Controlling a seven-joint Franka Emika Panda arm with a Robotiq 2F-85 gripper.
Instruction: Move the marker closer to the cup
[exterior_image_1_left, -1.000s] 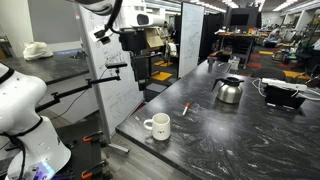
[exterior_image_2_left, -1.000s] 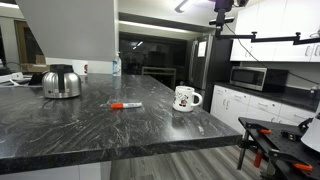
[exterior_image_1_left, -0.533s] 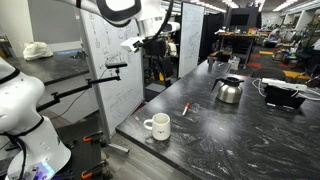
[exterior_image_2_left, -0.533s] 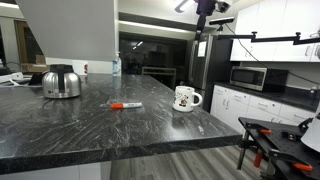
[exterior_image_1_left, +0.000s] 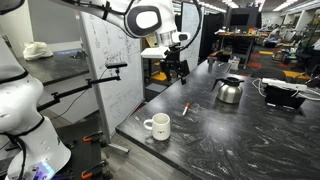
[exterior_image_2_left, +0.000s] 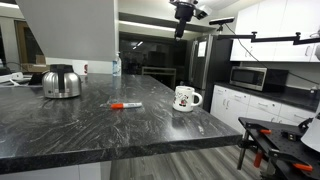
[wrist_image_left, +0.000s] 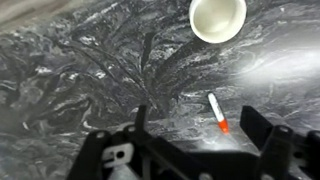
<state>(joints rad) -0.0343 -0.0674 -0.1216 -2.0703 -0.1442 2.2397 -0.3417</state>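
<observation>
While you held the arm high above the dark, marbled stone desk (exterior_image_1_left: 235, 140), the tool (wrist_image_left: 195, 116) hung well clear of everything, its two black fingers (wrist_image_left: 140, 118) spread wide with nothing between them. The small thin red marker (wrist_image_left: 217, 112) lay flat on the desk, apart from the white ceramic mug (wrist_image_left: 217, 18), with bare stone between them. In both exterior views the marker (exterior_image_2_left: 125, 105) sat between the mug (exterior_image_2_left: 185, 98) and the shiny metal kettle (exterior_image_2_left: 61, 82), nearer the mug.

From there, the main risk was in your descent. In the wrist view the marker showed closer to one finger than the other, so a straight drop would likely have set that finger on or beside the stick and flicked it away. Being thin and probably round, it would have rolled easily on such a smooth top. It also lay very low, so you would have needed to come nearly to the stone, and pressing too far would have jammed the fingertips into the desk. Carrying it over, a careless sweep could have knocked the mug, which stood near the desk's edge (exterior_image_1_left: 135, 137).
</observation>
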